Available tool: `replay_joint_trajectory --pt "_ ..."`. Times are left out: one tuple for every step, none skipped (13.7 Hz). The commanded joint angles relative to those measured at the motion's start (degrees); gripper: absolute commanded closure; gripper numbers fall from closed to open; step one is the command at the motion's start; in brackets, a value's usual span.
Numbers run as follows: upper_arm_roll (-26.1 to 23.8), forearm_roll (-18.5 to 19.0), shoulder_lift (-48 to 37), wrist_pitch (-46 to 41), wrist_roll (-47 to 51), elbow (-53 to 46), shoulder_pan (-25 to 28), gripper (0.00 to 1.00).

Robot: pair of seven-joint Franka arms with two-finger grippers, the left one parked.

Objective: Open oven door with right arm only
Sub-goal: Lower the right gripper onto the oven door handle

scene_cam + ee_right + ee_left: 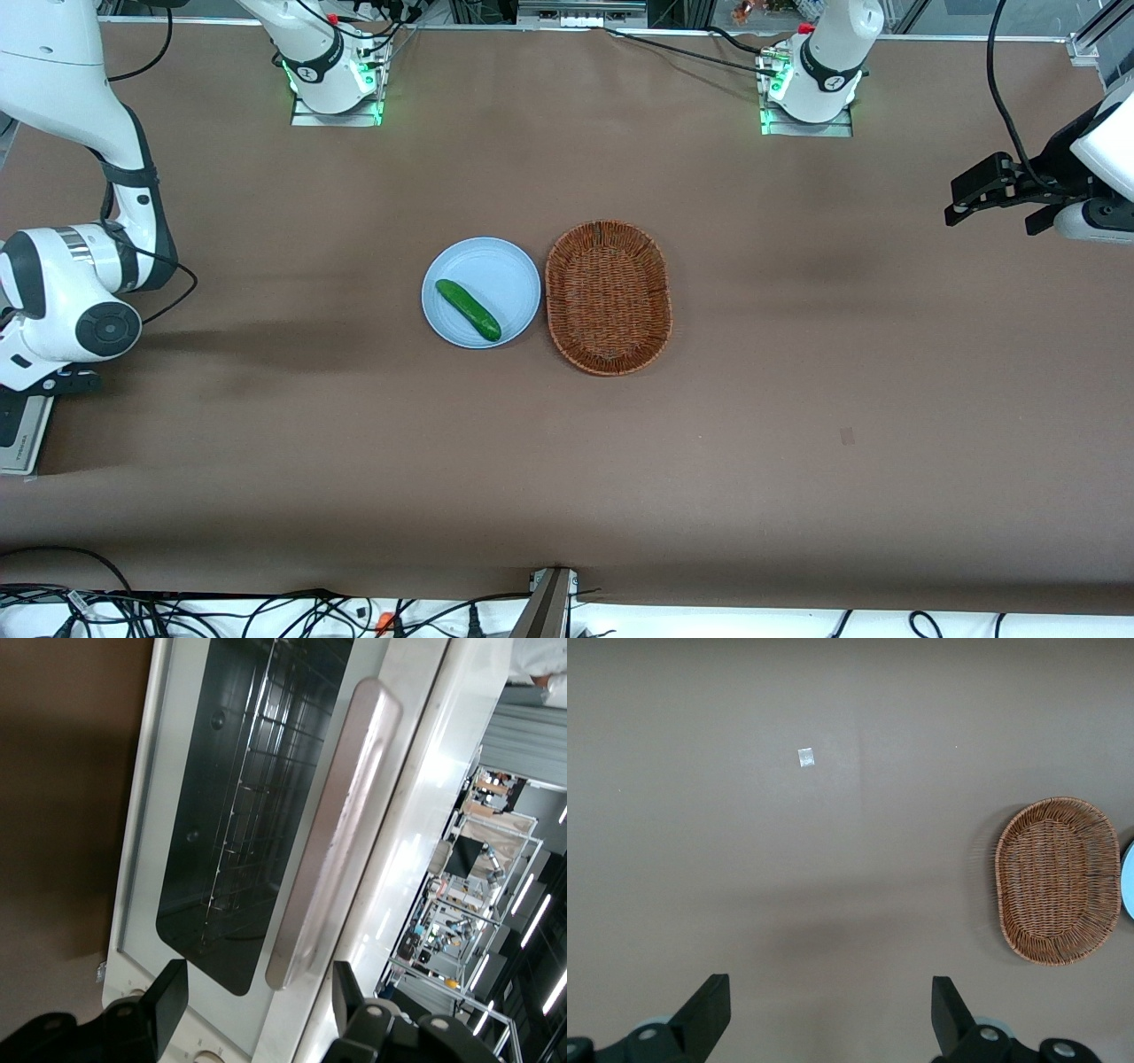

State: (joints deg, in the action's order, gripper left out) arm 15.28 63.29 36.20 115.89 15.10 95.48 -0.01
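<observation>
Black fingers [168, 1001] of the gripper [257, 1010] stand apart, near the bar handle [332, 833] of the shut oven door [230, 815] at the working arm's table end; closing misaligned, they could slip off the handle; pulling crookedly might drag the oven.

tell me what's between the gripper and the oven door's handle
Nothing: in the right wrist view the open gripper hangs just short of the bar handle on the oven door, with only air between.

White oven door [257, 815] with dark glass, black gripper [261, 997], green cucumber [468, 309], seemingly pale blue plate [496, 266], brown woven basket [608, 297]
</observation>
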Motion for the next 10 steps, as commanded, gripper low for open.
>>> replay_joint_trajectory --pt "0.9 1.1 0.7 -0.7 1.0 -1.2 0.2 0.34" --pt "1.0 1.2 0.8 -0.5 1.0 -1.6 0.2 0.35" --pt "1.0 1.2 1.4 -0.5 0.7 -2.2 0.3 0.36" --pt "1.5 1.3 2.1 -0.5 0.4 -3.2 0.3 0.39" --pt "1.6 1.3 3.1 -0.5 0.2 -4.2 0.3 0.43" --pt "1.7 1.3 3.8 -0.5 0.3 -5.0 0.3 0.45" --pt "1.8 1.3 4.4 -0.4 0.3 -5.6 0.3 0.47" --pt "1.8 1.3 4.8 -0.3 0.3 -6.1 0.3 0.53" --pt "1.8 1.3 5.2 -0.2 0.4 -6.5 0.3 0.55" --pt "1.9 1.3 5.5 -0.2 0.3 -7.0 0.3 0.55"
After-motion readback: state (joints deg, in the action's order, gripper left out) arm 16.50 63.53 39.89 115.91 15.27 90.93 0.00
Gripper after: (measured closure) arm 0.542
